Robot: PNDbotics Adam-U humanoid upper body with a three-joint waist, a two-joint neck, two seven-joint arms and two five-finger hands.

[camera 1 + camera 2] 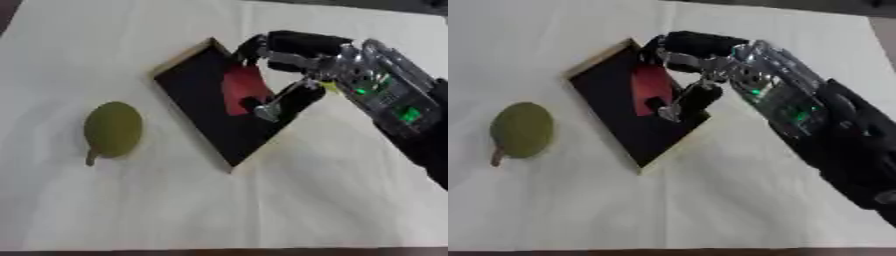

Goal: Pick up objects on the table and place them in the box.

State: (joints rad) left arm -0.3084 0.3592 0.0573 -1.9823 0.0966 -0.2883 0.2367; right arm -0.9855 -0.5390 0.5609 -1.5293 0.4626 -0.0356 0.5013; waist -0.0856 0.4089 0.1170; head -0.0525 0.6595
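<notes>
A shallow box (199,107) with a dark inside and a tan rim lies askew in the middle of the white table. My right hand (354,75) reaches in from the right and hangs over the box. Its fingers curl over the top of a flat red object (241,86) and the thumb (278,106) closes on its lower edge, so the red object sits within the box's outline. I cannot tell whether it touches the box floor. A green pear-shaped object (113,129) with a short stem lies on the table left of the box. My left hand shows in neither view.
A white cloth (289,200) covers the table, with bare room in front of the box and on the left around the green object. The table's front edge (667,249) runs along the bottom.
</notes>
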